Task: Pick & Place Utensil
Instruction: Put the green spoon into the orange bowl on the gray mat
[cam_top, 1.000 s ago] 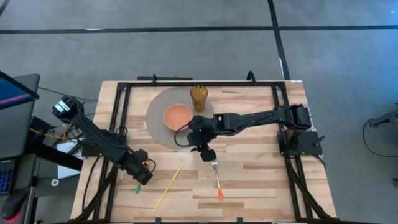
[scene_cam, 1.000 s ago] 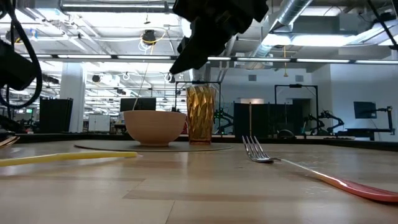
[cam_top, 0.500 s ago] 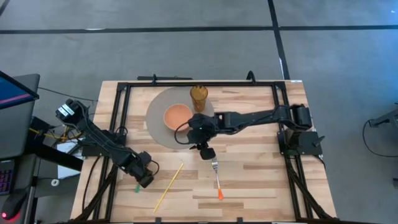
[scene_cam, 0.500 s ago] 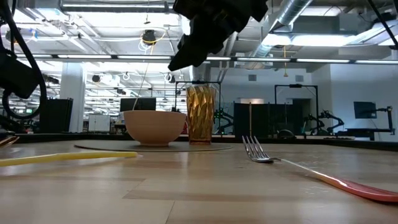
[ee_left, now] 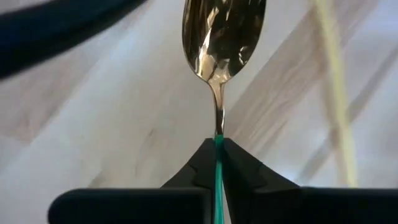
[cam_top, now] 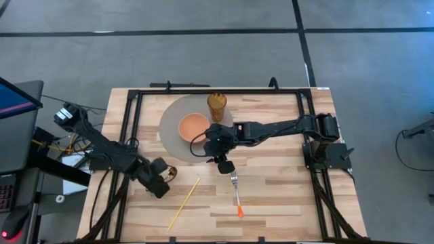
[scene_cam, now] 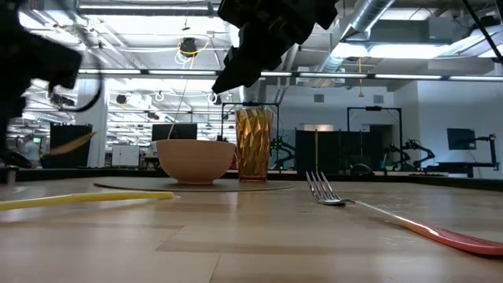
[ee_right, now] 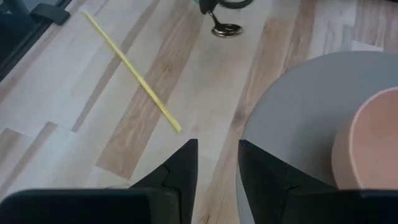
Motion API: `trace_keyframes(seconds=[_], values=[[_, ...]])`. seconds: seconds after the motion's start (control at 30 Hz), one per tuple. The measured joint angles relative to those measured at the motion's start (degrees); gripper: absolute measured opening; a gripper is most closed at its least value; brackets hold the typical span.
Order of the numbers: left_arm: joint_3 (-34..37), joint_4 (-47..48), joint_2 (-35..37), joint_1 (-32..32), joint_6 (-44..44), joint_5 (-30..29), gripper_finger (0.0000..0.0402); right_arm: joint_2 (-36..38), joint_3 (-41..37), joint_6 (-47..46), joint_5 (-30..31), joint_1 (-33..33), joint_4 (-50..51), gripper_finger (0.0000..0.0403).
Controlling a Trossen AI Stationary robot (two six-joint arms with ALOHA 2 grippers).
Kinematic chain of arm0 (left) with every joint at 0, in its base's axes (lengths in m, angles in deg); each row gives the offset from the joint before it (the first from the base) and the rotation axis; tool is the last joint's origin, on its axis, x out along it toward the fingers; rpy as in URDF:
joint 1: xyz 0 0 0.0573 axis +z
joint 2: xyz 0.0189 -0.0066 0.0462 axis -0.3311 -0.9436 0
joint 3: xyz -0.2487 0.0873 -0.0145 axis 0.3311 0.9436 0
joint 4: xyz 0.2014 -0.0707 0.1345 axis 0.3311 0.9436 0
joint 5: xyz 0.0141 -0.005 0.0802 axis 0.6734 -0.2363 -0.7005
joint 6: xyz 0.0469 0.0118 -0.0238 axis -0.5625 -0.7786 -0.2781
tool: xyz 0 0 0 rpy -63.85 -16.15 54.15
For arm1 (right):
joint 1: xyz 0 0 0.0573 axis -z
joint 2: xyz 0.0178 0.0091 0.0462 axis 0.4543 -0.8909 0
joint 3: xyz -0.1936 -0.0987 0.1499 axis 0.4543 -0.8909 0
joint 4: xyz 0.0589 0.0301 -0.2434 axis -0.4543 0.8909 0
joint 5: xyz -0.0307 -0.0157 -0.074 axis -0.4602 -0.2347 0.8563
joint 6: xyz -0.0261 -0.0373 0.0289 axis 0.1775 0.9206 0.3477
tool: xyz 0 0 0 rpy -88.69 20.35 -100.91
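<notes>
A spoon with a shiny golden bowl [ee_left: 224,31] and a thin green handle is up off the table at the near left, with my left gripper [cam_top: 163,179] shut on it. The low view shows the spoon [scene_cam: 75,141] blurred, above the wood. My right gripper [cam_top: 226,167] hangs open over the near edge of the round grey mat [cam_top: 173,139]. It holds nothing. A fork [cam_top: 237,193] with an orange handle lies flat on the table just beyond it toward the near edge. My left gripper pinches the spoon's green handle [ee_left: 217,146] between its two fingertips, close to where it meets the metal neck. The handle runs along the fingers, and the neck and bowl stick out past the tips. The spoon is lifted clear of the table.
A long yellow stick [cam_top: 184,203] lies slantwise on the wood between the spoon and the fork. On the mat stand an orange bowl [cam_top: 194,125] and a golden ribbed cup [cam_top: 216,105]. A black frame [cam_top: 132,115] borders the table top.
My left gripper has taken hold of the spoon, which lay on the table under it. It has risen with the spoon and moved a little toward the table's right and far side. The spoon now hangs clear of the wood. My right gripper has stayed where it was.
</notes>
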Motion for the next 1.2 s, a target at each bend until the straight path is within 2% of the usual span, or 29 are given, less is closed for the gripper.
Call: trace_keyframes(seconds=[0.13, 0.23, 0.4, 0.6, 0.73, 1.07, 1.2], values=[[-1.4, 0.6, 3.8, 3.2, -5.8, -1.0, 0.001, 0.0, 0.0, 0.0, 0.0, 0.0, 0.0, 0.0108], [-3.8, 0.6, 5.1, 6.5, -13.8, -2.7, 0.0011, 0.0, 0.0, 0.5, 0.0, 0.0, 0.0, 0.0108], [-9.5, 0.7, 5.5, 12.2, -28.9, -3.3, 0.001, 0.0, 0.0, 0.9, 0.1, 0.0, -0.1, 0.0108], [-14.0, 4.7, 4.3, 21.3, -40.3, -1.0, 0.0012, 0.0, 0.0, 0.2, 0.1, 0.3, -0.1, 0.0108], [-16.0, 7.7, 2.0, 28.6, -48.6, 2.1, 0.0013, 1.5, 0.0, -2.4, 0.0, 1.4, 3.3, 0.0108], [-30.3, 20.0, -9.1, 45.4, -68.3, 2.6, 0.0015, 2.5, 0.0, -0.5, 0.0, 5.3, 5.9, 0.0108], [-32.5, 22.3, -14.4, 51.2, -74.5, 3.7, 0.0016, 1.9, 0.0, -0.8, 0.0, 7.2, 6.1, 0.0108]])
